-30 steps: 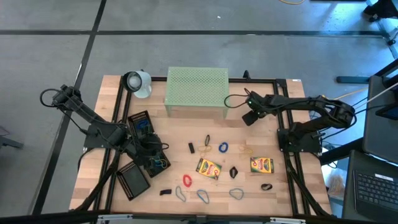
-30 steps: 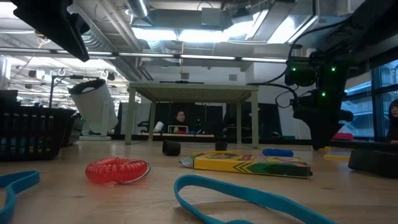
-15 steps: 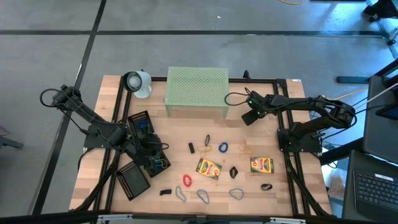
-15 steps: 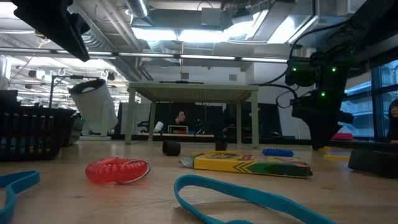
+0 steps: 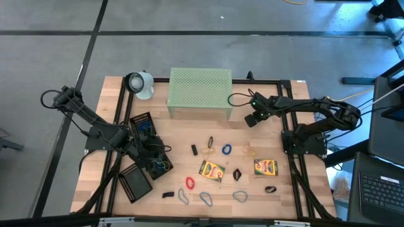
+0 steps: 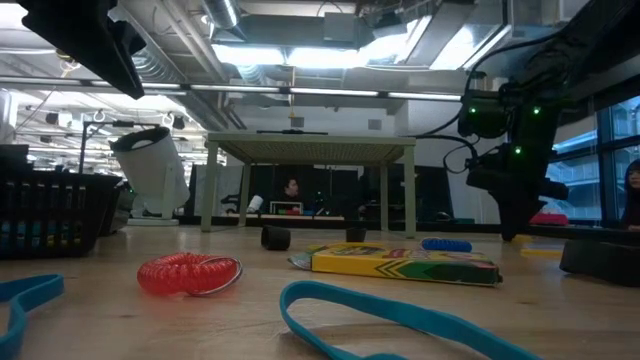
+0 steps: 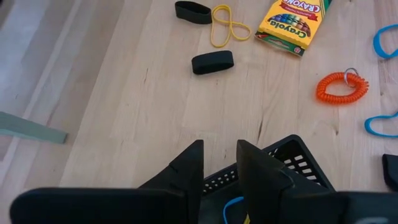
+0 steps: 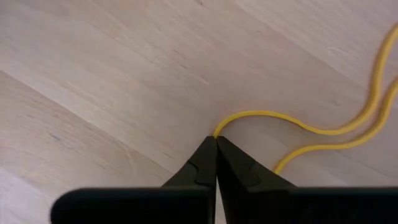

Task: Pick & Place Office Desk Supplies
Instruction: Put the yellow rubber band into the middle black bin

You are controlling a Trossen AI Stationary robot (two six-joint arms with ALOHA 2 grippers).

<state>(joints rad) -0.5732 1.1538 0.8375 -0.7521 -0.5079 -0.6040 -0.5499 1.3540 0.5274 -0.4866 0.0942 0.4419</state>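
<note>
A thin yellow rubber band lies on the wooden table to the right of the pale-green stand. My right gripper stands over it, pointing steeply down, shut on one end. My left gripper hovers open over a black mesh tray at the table's left, with nothing between its fingers. A blue band lies inside that tray. Two crayon boxes, a red coil, blue bands and black clips lie flat mid-table. My right gripper pinches the yellow band at the bend of its loop's end, between the very tips of its two fingers. The fingers come from above, slanting steeply down. The rest of the band lies slack on the table, its two strands running away from the fingers.
Two more black mesh trays stand by the left arm. A white cup-like object sits at the far left corner. More bands and clips lie near the front edge.
My right gripper has stayed in place over the table and its fingers have come together, taking hold of the yellow band's end.
</note>
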